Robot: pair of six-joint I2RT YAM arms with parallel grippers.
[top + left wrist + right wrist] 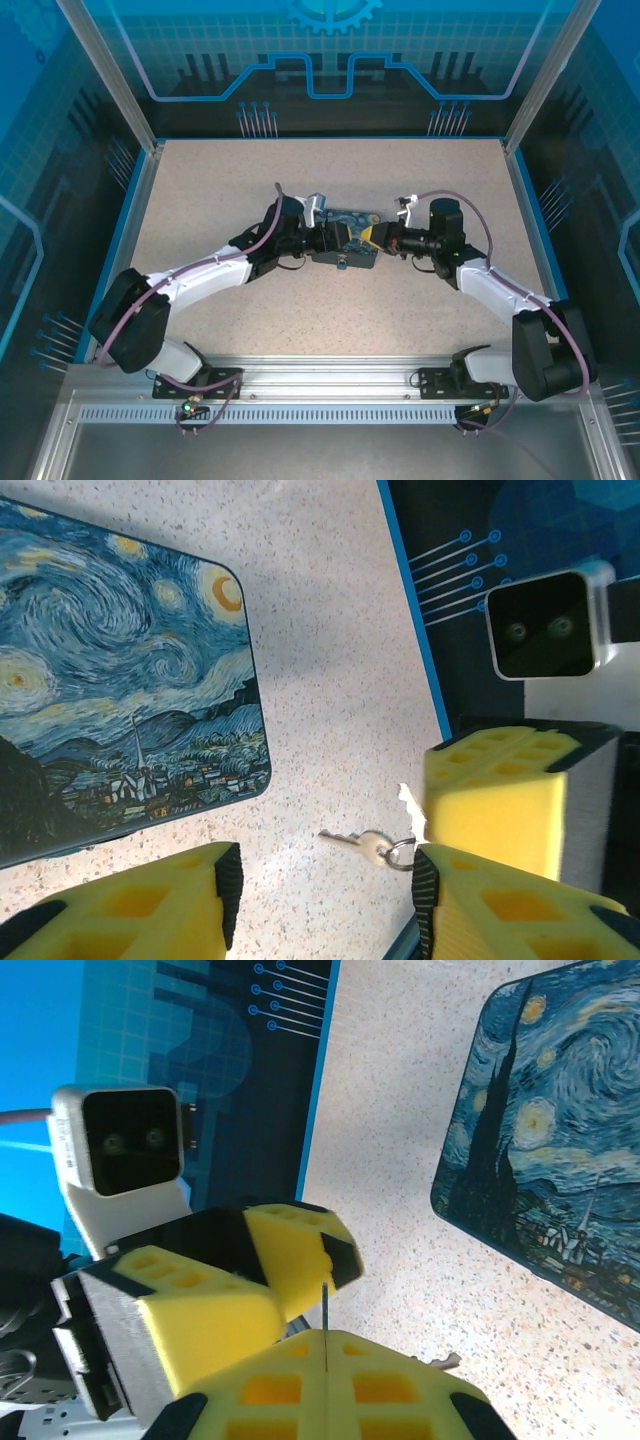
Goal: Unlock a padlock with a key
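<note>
My right gripper [327, 1338] is shut on the key [326, 1305], which shows as a thin metal sliver sticking up edge-on from the seam of its yellow pads. A second small key [352, 840] hangs from a ring [397, 855] beside it, above the table. My left gripper [328, 885] is open, with nothing between its yellow fingers [190, 895]. One of those fingers nearly touches the ring. The two grippers meet tip to tip at mid-table, left gripper [348, 247] and right gripper [378, 238]. A tiny grey thing with a pale spot [342, 263], apparently the padlock, lies just below the left gripper.
A flat box printed with a starry-night painting [110, 670] lies on the speckled table right behind the grippers, box [560, 1120]. The blue table rim [415, 630] and dark enclosure walls lie beyond. Purple cables [455, 200] loop over both arms.
</note>
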